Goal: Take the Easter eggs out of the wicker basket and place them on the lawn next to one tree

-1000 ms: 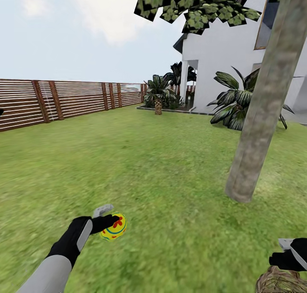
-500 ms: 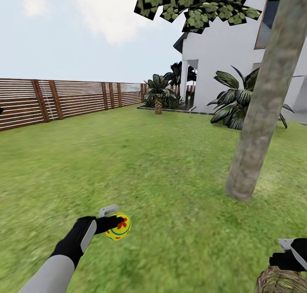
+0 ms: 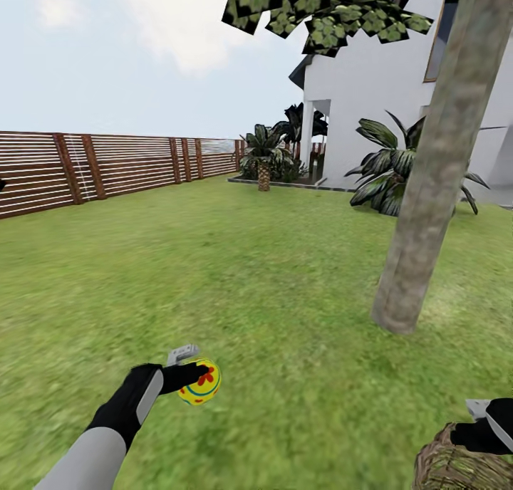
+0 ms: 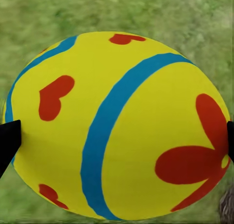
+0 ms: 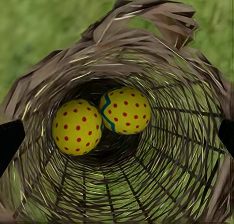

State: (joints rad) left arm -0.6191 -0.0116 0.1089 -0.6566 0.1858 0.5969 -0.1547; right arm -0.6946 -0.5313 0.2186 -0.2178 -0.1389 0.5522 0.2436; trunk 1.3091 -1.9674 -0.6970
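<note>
Clearly the risk sits with the egg pinched in the left gripper: the left wrist view shows only the dark tips of the fingers touching its round sides, so a quick swing or an early release above the lawn could let it roll off across the grass and end up apart from the tree, which stands to the far right of the egg with open grass between. A drop from height looks likely to bounce on the slope-free but smooth turf. Two more eggs lie touching each other at the bottom of the wicker basket at the near right; the right gripper hangs over its rim with its fingers spread, and a careless descent could tip the light basket or snag the weave.
</note>
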